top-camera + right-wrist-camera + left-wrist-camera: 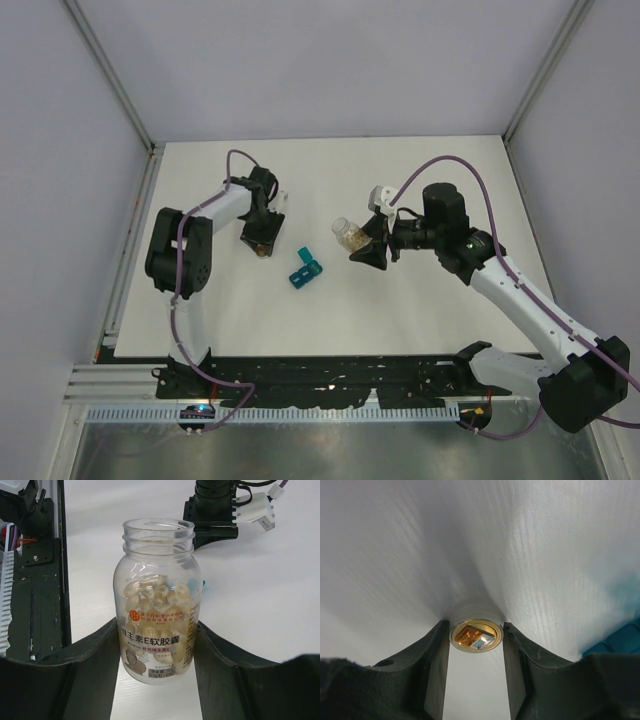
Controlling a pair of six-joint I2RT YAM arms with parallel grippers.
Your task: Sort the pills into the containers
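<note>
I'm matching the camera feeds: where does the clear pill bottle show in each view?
Top external: bottle right of centre, in the right gripper.
Left wrist: not in it.
Right wrist: centre, between the fingers, uncapped.
Shared landmark: the white table.

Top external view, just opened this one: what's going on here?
The right gripper holds the open clear vial, with the pills inside it. The left gripper has its fingers against both sides of the round cap on the table. The teal container strip lies between the arms, untouched; nothing looks sorted yet.
</note>
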